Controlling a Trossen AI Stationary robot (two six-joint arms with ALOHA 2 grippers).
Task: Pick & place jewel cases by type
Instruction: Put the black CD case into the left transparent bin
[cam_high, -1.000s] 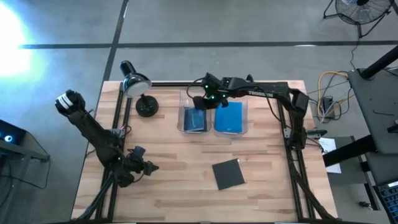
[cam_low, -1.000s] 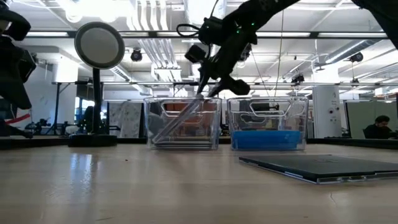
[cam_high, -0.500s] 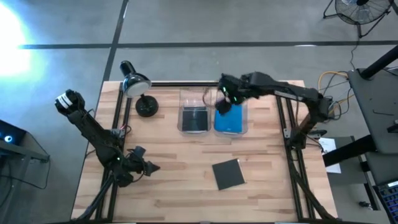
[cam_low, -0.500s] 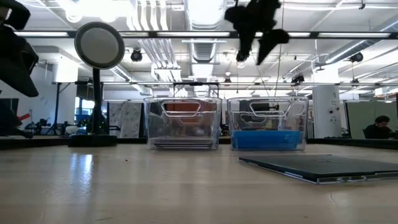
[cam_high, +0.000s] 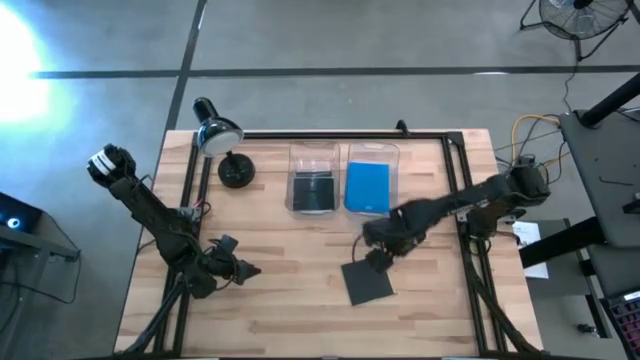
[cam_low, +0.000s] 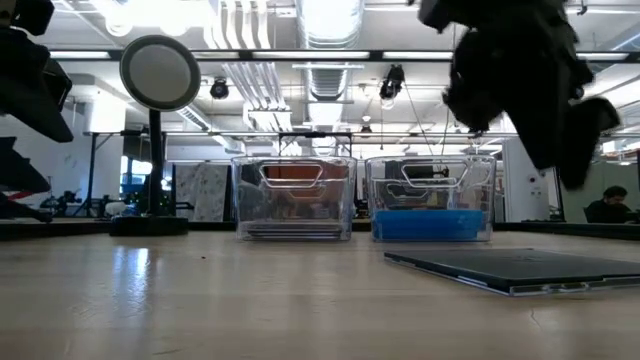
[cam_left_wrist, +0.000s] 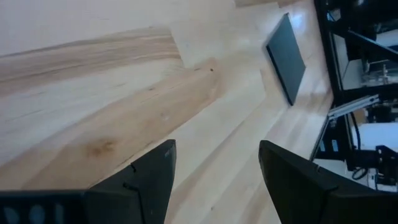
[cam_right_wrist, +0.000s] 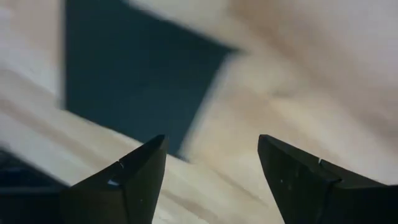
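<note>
A dark jewel case (cam_high: 367, 282) lies flat on the wooden table at the near right, also seen in the low view (cam_low: 520, 268) and both wrist views (cam_left_wrist: 286, 57) (cam_right_wrist: 137, 81). My right gripper (cam_high: 378, 258) (cam_right_wrist: 211, 146) hangs open just above its far edge, touching nothing. At the far middle stand two clear bins. The left bin (cam_high: 296, 160) holds a dark case (cam_high: 315, 190). In the right bin (cam_high: 394, 160) lies a blue case (cam_high: 367, 187). My left gripper (cam_high: 245, 270) (cam_left_wrist: 217, 149) waits open low over the table's near left.
A black desk lamp (cam_high: 222, 150) stands at the far left corner, beside the left bin. Bare wood stretches between the bins and the near edge, around the dark case. Black frame rails (cam_high: 460, 200) run along the table's sides.
My right gripper has let go of a dark case that leaned tilted in the left bin; the case now lies flat there. The gripper has risen, crossed above the right bin and swung toward the near edge, down over the dark case on the table.
</note>
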